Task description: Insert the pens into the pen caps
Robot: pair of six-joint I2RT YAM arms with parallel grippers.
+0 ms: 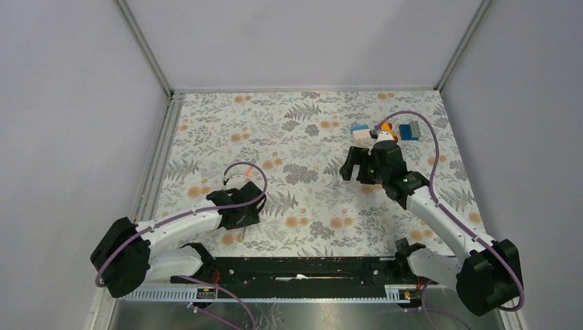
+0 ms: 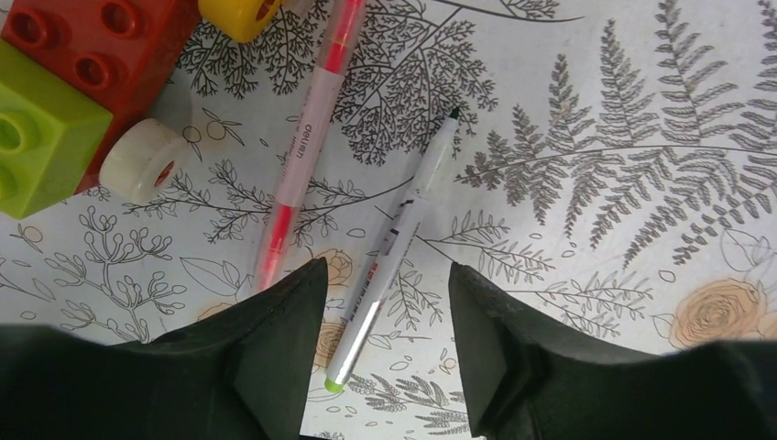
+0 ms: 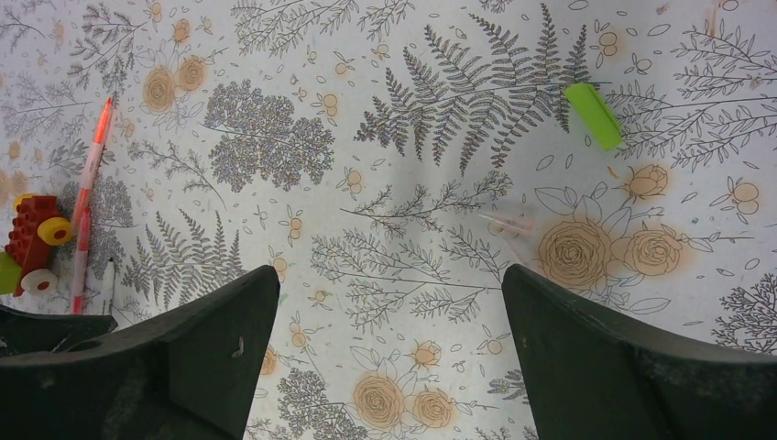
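Note:
In the left wrist view a white pen (image 2: 394, 238) with a green end lies on the cloth between the open fingers of my left gripper (image 2: 385, 284), untouched. A pink pen (image 2: 302, 156) lies just left of it. My left gripper (image 1: 242, 196) hangs low over them at the mat's left. In the right wrist view a bright green pen cap (image 3: 593, 115) lies at the upper right, ahead of my right gripper (image 3: 389, 293), which is open and empty. A pink pen and an orange pen lie far left there. My right gripper (image 1: 354, 168) hovers right of centre.
A red, green and yellow toy block (image 2: 64, 82) with a white wheel (image 2: 142, 160) sits left of the pens; it also shows in the right wrist view (image 3: 32, 240). Blue-orange blocks (image 1: 405, 130) stand at the back right. A faint clear tube (image 3: 513, 223) lies near the green cap.

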